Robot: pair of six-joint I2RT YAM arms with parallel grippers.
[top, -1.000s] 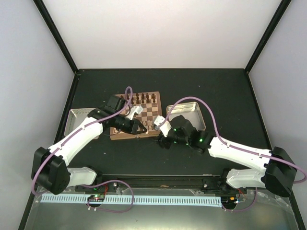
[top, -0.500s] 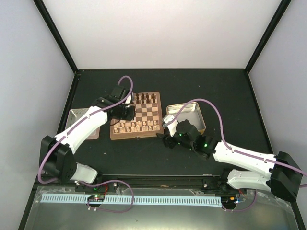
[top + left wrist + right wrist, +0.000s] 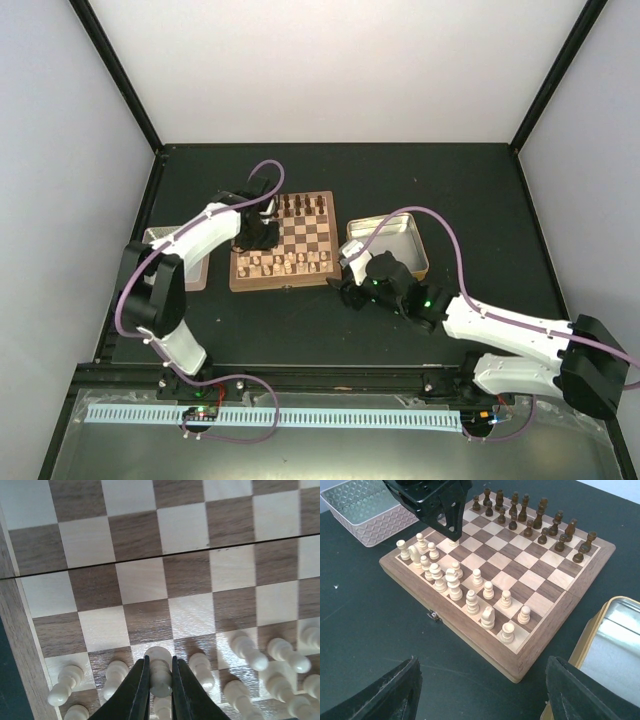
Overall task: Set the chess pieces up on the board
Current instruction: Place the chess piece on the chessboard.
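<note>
Judging from the board, set-up is nearly done: dark chessmen are ranked along the far edge, the chess pieces along the near. One pawn in their second row is clamped by the left hand; the right hand is spread, empty.

**Two arms: white shells, black joints, lilac cabling**

Left arm: smooth white shell links with chunky black joint housings between them. Right arm: same build (a mirror twin, as far as I can see from here). A lilac cable loops loose off the left arm, and a second cable arcs over the right. Small green lights glow on the right arm's black wrist block. Thinner lilac leads curl near the bases. Left gripper: fingers glossy black, slim, tapered. Right gripper: fingers matte black, broad, grainy-faced.
</note>
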